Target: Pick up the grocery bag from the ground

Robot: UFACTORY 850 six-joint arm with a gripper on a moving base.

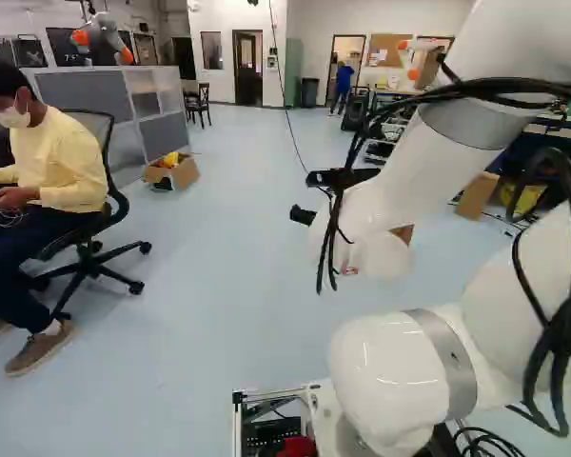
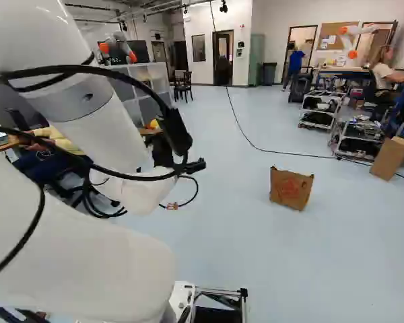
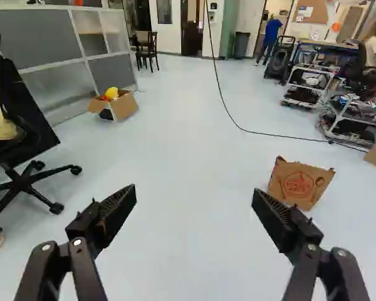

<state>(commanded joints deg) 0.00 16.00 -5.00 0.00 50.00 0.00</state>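
Grocery bag stands on the floor, ahead of the fingers and off past the right one, apart from both. They are spread wide. Well ahead of the left finger sits an open cardboard box; a wheeled chair stands out to its left.

Right base view: floor, pale blue; wall, white; doorway, twelve o'clock; cabinet, green, one o'clock; wheeled cart, two o'clock; partition, grey, eleven o'clock.
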